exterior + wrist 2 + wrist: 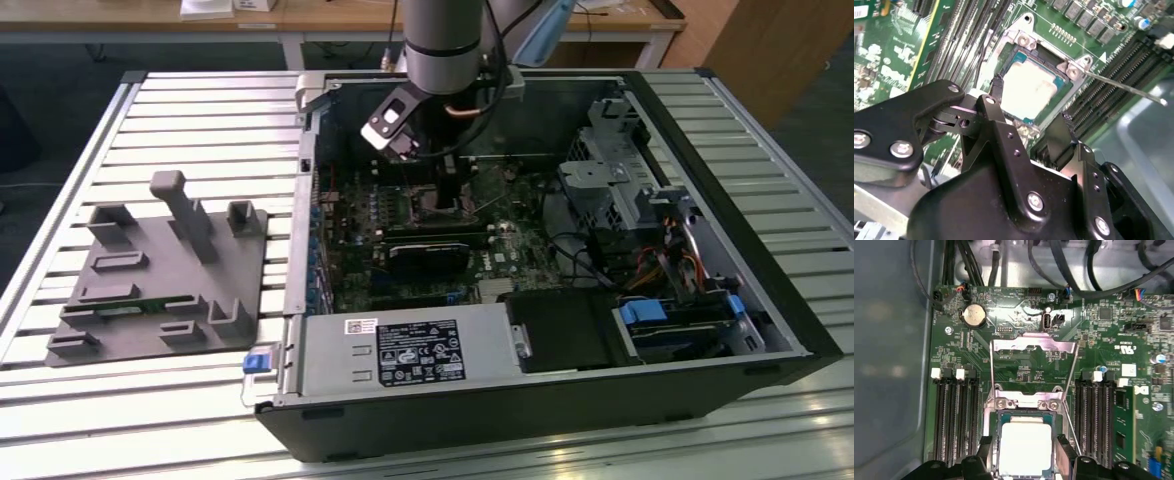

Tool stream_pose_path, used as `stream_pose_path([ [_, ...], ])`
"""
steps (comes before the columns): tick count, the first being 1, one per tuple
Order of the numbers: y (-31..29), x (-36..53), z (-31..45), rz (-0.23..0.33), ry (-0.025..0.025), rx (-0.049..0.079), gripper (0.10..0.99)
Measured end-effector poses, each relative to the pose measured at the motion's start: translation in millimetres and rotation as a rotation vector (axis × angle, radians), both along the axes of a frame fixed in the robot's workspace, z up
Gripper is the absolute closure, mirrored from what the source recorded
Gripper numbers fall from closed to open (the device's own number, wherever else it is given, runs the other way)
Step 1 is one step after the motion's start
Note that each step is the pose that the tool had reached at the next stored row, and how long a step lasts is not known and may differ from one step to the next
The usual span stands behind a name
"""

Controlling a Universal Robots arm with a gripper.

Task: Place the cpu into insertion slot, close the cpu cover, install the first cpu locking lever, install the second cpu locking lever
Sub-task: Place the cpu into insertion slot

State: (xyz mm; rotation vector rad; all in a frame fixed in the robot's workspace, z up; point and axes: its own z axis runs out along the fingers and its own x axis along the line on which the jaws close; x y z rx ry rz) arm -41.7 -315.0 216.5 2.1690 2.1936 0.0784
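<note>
The cpu (1024, 450), a silver-topped square chip, lies flat in the insertion slot (1026, 404) on the green motherboard. My gripper (1024, 442) hangs right over it with one black finger on each side of the chip, open, and a small gap shows beside the chip's edges. In the second wrist view the cpu (1029, 90) sits between the gripper (1031, 102) fingers. The cpu cover (1034, 345), a thin silvery frame, stands swung up away from the socket. A thin locking lever (1124, 86) sticks out free beside the socket. In the exterior view the gripper (447, 185) reaches down into the case.
The open computer case (534, 410) lies on a slatted table. A black card (427, 250) sits just in front of the socket, and long memory slots (954, 425) flank it. A grey fixture (160, 270) stands at the exterior view's left. Cables (654, 260) and drive bays crowd the exterior view's right.
</note>
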Motion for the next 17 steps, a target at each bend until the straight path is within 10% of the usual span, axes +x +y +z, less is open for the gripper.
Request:
stream_pose_path([
  [7,-2.1,0.0,7.8,0.000,0.0003,0.000,0.486],
  [17,-8.2,0.0,7.8,0.000,0.0002,0.000,0.906],
])
